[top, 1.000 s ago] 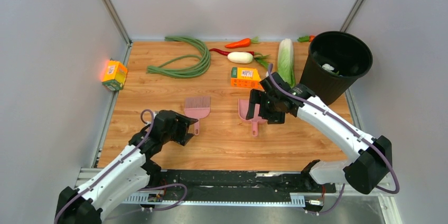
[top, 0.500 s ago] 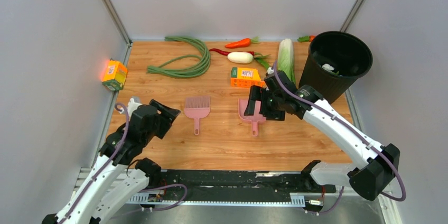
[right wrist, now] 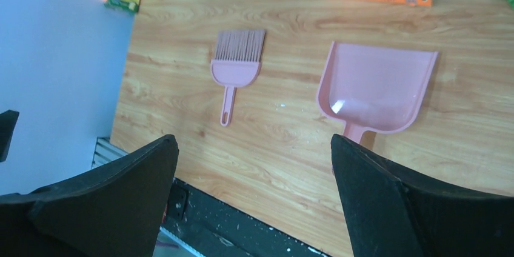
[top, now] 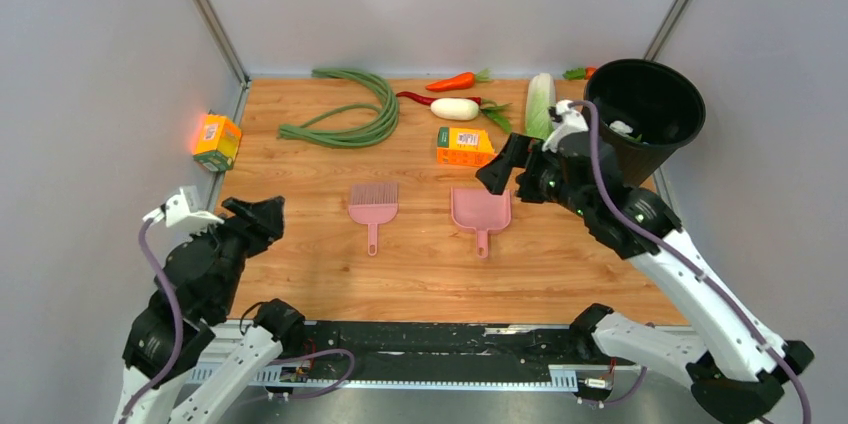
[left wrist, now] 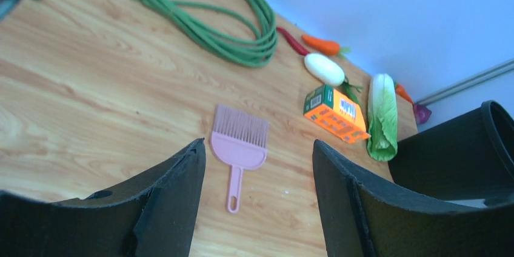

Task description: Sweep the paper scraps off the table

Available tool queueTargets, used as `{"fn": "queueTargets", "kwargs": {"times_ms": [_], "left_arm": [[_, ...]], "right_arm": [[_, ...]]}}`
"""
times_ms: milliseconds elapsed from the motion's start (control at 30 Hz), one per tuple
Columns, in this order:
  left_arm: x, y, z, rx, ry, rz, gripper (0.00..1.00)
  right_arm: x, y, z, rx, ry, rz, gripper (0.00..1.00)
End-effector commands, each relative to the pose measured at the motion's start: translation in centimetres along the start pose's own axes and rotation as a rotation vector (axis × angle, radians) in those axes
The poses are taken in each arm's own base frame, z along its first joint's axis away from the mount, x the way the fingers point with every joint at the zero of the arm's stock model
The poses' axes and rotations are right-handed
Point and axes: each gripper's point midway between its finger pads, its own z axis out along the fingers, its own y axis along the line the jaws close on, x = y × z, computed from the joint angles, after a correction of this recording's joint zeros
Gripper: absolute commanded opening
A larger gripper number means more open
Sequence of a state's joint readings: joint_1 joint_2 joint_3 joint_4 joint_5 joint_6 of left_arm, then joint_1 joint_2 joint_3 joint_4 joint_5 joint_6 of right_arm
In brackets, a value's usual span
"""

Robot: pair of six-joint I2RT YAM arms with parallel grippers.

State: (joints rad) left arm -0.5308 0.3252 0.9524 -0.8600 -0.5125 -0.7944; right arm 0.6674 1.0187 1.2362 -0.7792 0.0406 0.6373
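Observation:
The table (top: 300,184) bears a pink brush (top: 373,206) and a pink dustpan (top: 481,214), lying side by side and untouched. No paper wads show on the table, only tiny white specks. A white wad (top: 621,128) lies inside the black bucket (top: 650,149) at the back right. My left gripper (top: 265,212) is open and empty, above the table's left part, left of the brush. My right gripper (top: 497,169) is open and empty, raised above the dustpan's far end. The left wrist view shows the brush (left wrist: 238,145) between the open jaws (left wrist: 257,148). The right wrist view shows the dustpan (right wrist: 376,87) below the open gripper (right wrist: 253,142).
Along the back lie a coil of green beans (top: 345,116), a carrot (top: 455,81), a white radish (top: 455,109), an orange box (top: 465,147) and a cabbage (top: 540,104). A yellow-orange box (top: 216,141) sits past the left edge.
My left arm has pulled back to the left, away from the brush. My right arm has risen higher above the dustpan. Brush and dustpan stay put.

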Motion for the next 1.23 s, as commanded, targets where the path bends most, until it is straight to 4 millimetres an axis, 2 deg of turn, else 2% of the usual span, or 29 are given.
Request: {"fn": "queueTargets", "kwargs": {"times_ms": [0, 33, 133, 233, 333, 467, 633, 1000, 1200], "left_arm": [[-4.4, 0.7, -1.9, 0.032, -0.195, 0.122, 0.72], [-4.8, 1.2, -2.5, 0.033, -0.226, 0.114, 0.72], [-5.3, 2.5, -3.3, 0.007, -0.271, 0.113, 0.84], [-5.5, 3.6, -4.0, -0.004, -0.296, 0.119, 0.85], [-5.6, 4.1, -4.6, -0.008, -0.311, 0.118, 0.86], [-5.3, 4.7, -4.8, -0.021, -0.309, 0.126, 0.86], [-5.1, 4.9, -4.6, -0.030, -0.302, 0.125, 0.86], [-4.9, 5.5, -4.7, -0.051, -0.293, 0.147, 0.86], [-4.8, 5.6, -4.6, -0.059, -0.293, 0.152, 0.86]], "right_arm": [[-3.3, -1.1, -2.5, 0.030, -0.223, 0.033, 1.00], [-3.3, -1.9, -2.8, 0.058, -0.249, 0.051, 1.00], [-3.0, -4.4, -4.1, 0.124, -0.329, 0.111, 1.00], [-2.7, -6.1, -5.6, 0.144, -0.399, 0.154, 1.00], [-3.1, -7.2, -8.0, 0.140, -0.498, 0.218, 1.00], [-3.7, -8.2, -9.8, 0.143, -0.578, 0.259, 1.00], [-4.4, -8.2, -10.5, 0.150, -0.605, 0.260, 1.00], [-4.4, -8.2, -10.2, 0.158, -0.600, 0.263, 1.00], [-4.0, -7.9, -9.2, 0.168, -0.556, 0.217, 1.00]]}}
